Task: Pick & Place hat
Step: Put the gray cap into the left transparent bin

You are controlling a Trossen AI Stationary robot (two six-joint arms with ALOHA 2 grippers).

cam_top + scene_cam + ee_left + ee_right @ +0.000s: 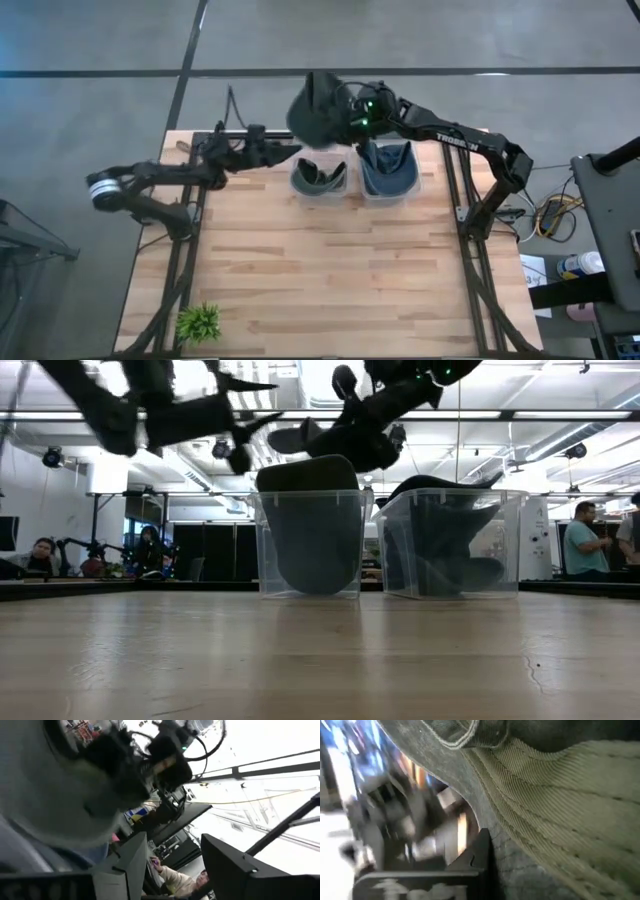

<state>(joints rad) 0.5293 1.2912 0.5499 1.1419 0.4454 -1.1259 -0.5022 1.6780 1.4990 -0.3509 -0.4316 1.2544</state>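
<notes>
Above bins (320,180): right gripper (345,110) clamping hat (315,105).

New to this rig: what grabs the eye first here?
A dark hat held in the air by the right gripper, above the table's far edge behind the bins. Below it, two clear bins side by side: the left bin and the right bin each hold a hat. The left gripper hangs open just left of them.

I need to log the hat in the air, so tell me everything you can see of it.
The hat is a dark olive cap of ribbed, corduroy-like fabric with a stitched brim. The right gripper is shut on it, holding it in the air beyond the two clear bins at the table's far edge. It hangs tilted, clear of the bins. The left gripper stands open nearby, apart from it.
</notes>
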